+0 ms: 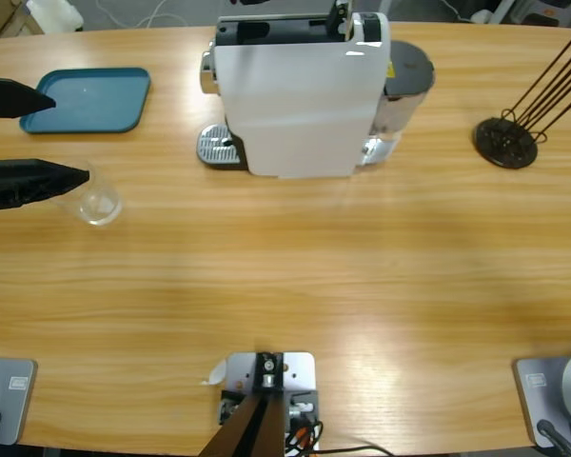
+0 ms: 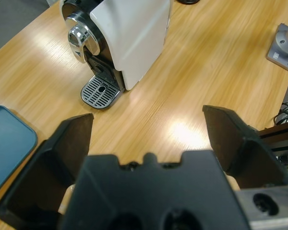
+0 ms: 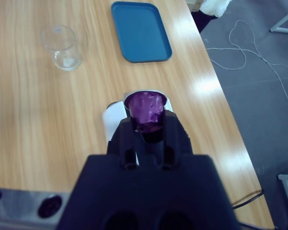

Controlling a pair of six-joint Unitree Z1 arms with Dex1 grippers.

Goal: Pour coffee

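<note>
Only my right wrist view shows the right gripper [image 3: 145, 120] fingers clamping a purple capsule [image 3: 145, 111] above the coffee machine [image 1: 300, 90]; left gripper [image 2: 149, 132] fingers spread wide beside the glass cup [image 1: 99, 202].

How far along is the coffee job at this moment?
Nothing looks finished yet. In hand: the right pincer holds a purple capsule above the coffee machine. The left pincer is open beside the empty glass cup, which stands away from the drip grille. Left: load the capsule, place the cup, brew.
</note>
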